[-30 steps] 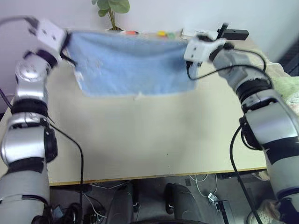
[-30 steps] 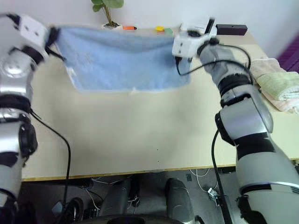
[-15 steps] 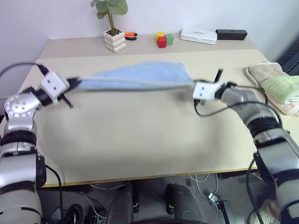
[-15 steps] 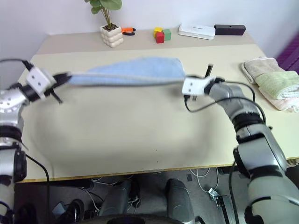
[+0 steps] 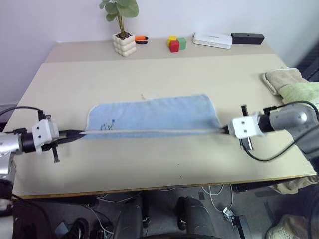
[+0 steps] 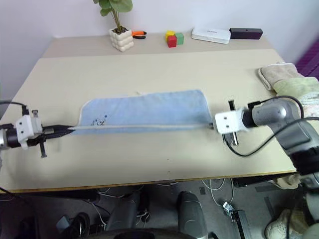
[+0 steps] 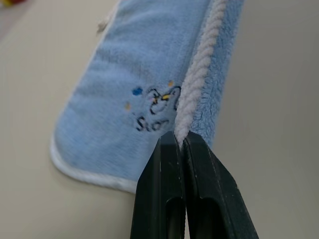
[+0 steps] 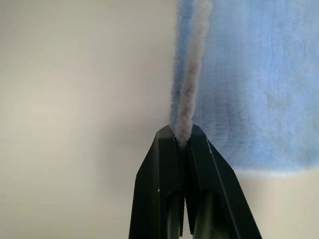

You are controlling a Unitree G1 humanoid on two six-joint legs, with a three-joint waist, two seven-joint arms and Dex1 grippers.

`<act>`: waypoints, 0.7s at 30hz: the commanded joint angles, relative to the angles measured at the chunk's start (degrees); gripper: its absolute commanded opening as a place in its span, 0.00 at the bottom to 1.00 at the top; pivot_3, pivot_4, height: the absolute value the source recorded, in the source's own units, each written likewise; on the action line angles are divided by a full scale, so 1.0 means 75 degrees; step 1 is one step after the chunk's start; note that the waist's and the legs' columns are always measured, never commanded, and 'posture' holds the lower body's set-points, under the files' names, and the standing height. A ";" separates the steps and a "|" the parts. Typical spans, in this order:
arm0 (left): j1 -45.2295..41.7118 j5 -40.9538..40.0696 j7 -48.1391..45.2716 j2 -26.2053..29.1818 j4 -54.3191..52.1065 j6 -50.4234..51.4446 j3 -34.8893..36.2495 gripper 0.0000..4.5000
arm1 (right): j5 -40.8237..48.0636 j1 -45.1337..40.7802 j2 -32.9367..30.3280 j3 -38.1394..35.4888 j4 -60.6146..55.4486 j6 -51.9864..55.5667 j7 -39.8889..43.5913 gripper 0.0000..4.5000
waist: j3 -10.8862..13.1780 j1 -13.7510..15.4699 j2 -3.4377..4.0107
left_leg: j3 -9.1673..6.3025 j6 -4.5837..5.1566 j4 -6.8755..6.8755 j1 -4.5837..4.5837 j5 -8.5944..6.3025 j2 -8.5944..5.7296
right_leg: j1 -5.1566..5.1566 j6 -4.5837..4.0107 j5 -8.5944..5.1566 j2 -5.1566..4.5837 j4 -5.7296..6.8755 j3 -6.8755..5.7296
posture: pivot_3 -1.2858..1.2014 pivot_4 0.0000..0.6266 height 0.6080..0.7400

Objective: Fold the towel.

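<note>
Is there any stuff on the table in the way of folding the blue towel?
Nothing visible is in the way. The towel lies on a bare stretch of table, pinched at each end by the left pincer and right pincer. The plant pot, blocks and folded towels sit far off at the edges.

Head stereo pair looks down over table [image 5: 149, 64]; wrist cameras close behind fingers [image 7: 169, 164], sharing towel [image 5: 154, 114].
</note>
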 commanded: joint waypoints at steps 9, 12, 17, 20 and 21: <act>0.1089 -0.0816 0.0204 0.0191 -0.1283 0.1395 0.1083 0.00 | 0.0401 0.0620 -0.0725 -0.0896 -0.0926 0.0872 0.0561 0.01 | -0.0002 0.0032 -0.0005 | 0.0007 -0.0018 0.0015 -0.0004 -0.0019 0.0028 | -0.0040 -0.0044 -0.0011 0.0000 -0.0012 -0.0001 | 0.52 0.24 1.00; 0.0451 -0.0662 0.0466 -0.0047 -0.1139 0.1472 0.0905 0.00 | -0.0078 -0.0067 -0.0293 -0.0563 -0.0171 0.0598 0.0402 0.01 | -0.0005 0.0027 -0.0009 | 0.0011 -0.0016 0.0030 -0.0007 -0.0024 0.0031 | -0.0038 -0.0050 -0.0009 0.0000 -0.0014 0.0000 | 0.52 0.24 1.00; -0.1065 -0.0102 0.0759 -0.0406 0.0105 0.1092 0.0580 0.00 | -0.0926 -0.1224 0.0618 -0.0112 0.1252 -0.0084 -0.0025 0.01 | -0.0005 0.0017 -0.0010 | 0.0048 0.0013 0.0045 -0.0026 -0.0015 0.0011 | -0.0016 -0.0029 0.0004 0.0010 -0.0003 -0.0001 | 0.52 0.24 1.00; -0.1735 0.0264 0.0850 -0.0562 0.0981 0.0643 0.0409 0.00 | -0.1408 -0.1658 0.0995 0.0064 0.1929 -0.0602 -0.0356 0.01 | -0.0005 0.0002 -0.0009 | 0.0055 -0.0005 0.0049 -0.0028 -0.0005 0.0009 | -0.0017 -0.0015 0.0012 0.0013 0.0001 -0.0001 | 0.52 0.24 1.00; -0.1972 0.0387 0.0917 -0.0630 0.1286 0.0518 0.0346 0.00 | -0.1506 -0.1838 0.1161 0.0098 0.2178 -0.0667 -0.0484 0.01 | -0.0004 0.0001 -0.0009 | 0.0057 -0.0013 0.0051 -0.0027 0.0000 0.0009 | -0.0015 -0.0014 0.0012 0.0014 0.0003 -0.0001 | 0.52 0.24 1.00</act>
